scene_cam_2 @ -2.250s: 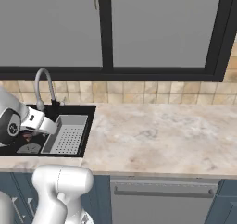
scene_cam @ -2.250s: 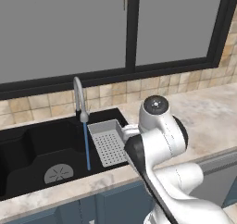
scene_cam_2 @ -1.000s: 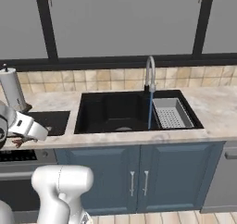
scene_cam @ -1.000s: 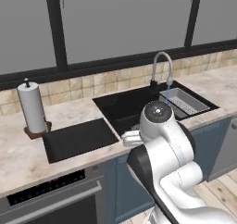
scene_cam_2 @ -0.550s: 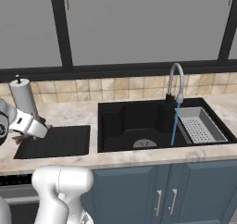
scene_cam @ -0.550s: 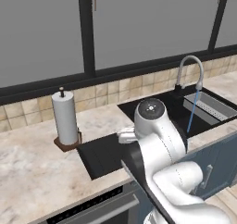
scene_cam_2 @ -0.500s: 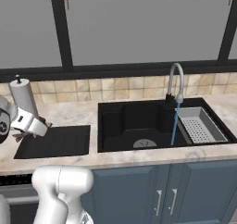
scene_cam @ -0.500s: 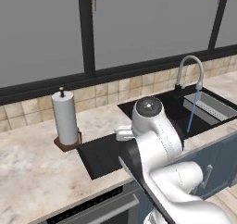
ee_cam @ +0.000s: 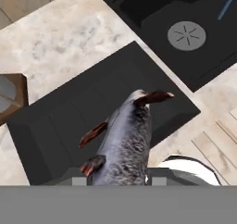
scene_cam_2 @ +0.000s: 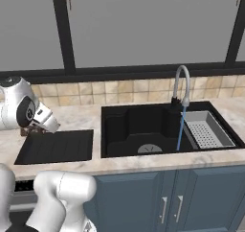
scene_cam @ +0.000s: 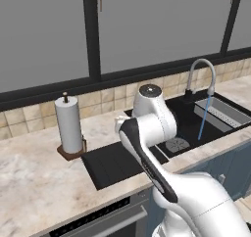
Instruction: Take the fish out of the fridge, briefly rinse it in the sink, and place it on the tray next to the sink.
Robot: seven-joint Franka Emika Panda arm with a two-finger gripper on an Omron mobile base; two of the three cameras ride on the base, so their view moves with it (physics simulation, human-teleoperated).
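In the hand view the fish [ee_cam: 127, 137], grey-speckled with brown fins and tail, sticks out from between the fingers of my gripper [ee_cam: 118, 177], which is shut on it. It hangs above the right part of the black tray [ee_cam: 60, 121], apart from its surface. The tray [scene_cam_2: 55, 146] lies on the counter just left of the black sink [scene_cam_2: 143, 125]. From the right base view my gripper [scene_cam_2: 51, 125] hovers over the tray's back edge. The tray [scene_cam: 115, 165] lies partly behind the arm in the left base view. The fridge is out of view.
Water runs in a blue stream from the chrome faucet [scene_cam_2: 182, 85] into the sink. A grey strainer basket [scene_cam_2: 206, 128] sits in the right basin. A paper towel roll [scene_cam: 68, 126] stands on the counter behind the tray's left end. The counter's front edge is close below the tray.
The base has driven left along the counter, so both base views have shifted from the sink to the tray. My gripper stays shut on the fish and now hangs over the tray.
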